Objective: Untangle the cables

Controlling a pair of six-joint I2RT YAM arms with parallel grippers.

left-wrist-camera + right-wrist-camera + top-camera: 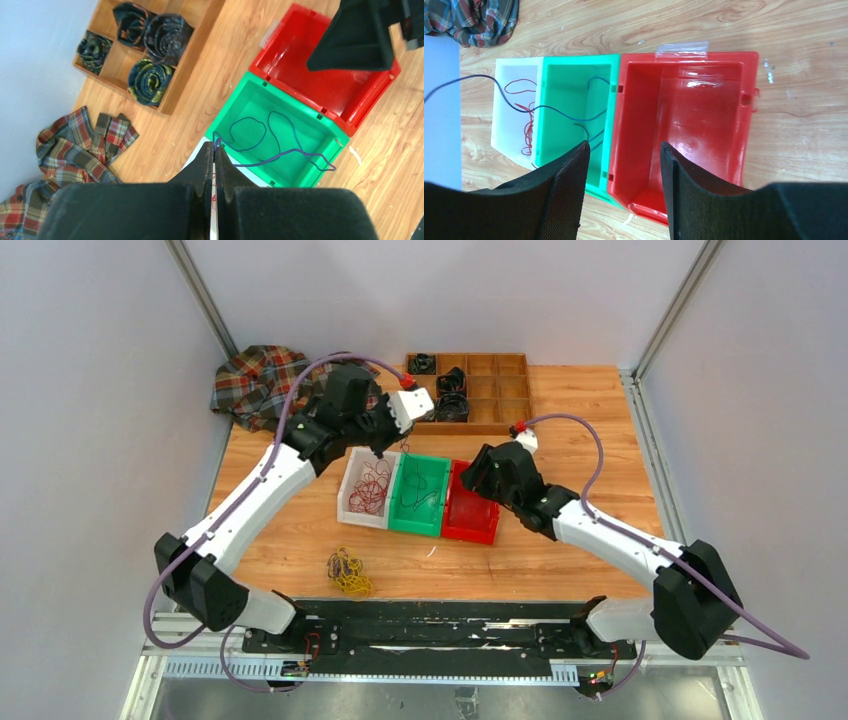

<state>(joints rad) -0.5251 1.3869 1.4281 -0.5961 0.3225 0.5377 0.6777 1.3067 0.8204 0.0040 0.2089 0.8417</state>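
Left claw (214, 148) pinches one blue cable (265, 131) — right claw (624, 147) gapes empty — over three bins (574, 80).

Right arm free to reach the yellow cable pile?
Probably yes: the right gripper is open and empty, and only the low red bin and green bin lie toward the yellow cable pile.

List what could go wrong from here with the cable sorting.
1. The left claw is shut on a dark blue cable that crosses the white bin; pulling may drag the red cables along.
2. That cable's slack lies in the green bin and could snag the rim, shifting the bin.
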